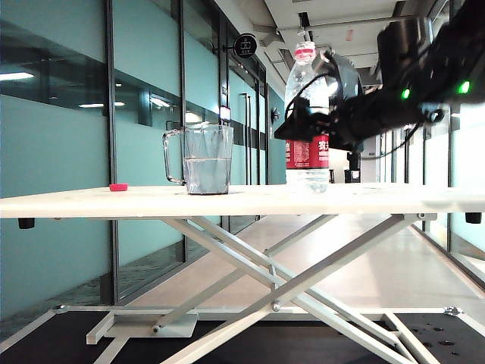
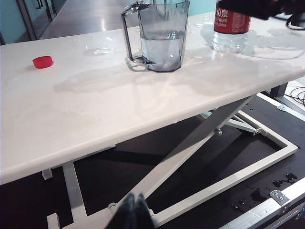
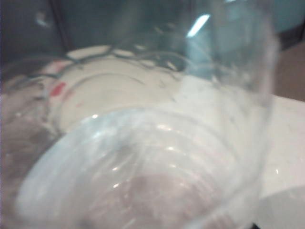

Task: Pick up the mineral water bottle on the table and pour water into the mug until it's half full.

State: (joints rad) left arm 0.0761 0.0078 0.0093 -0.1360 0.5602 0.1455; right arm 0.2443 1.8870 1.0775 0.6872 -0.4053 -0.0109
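The mineral water bottle is seen standing upright on the white worktop, just right of the mug, which is about half filled with water; a small red cap is seen lying well off to the left. The right gripper is placed around the bottle's middle, its jaws hidden, so a hold cannot be told. The left gripper is kept low beside the worktop's edge, fingers pressed together, nothing held.
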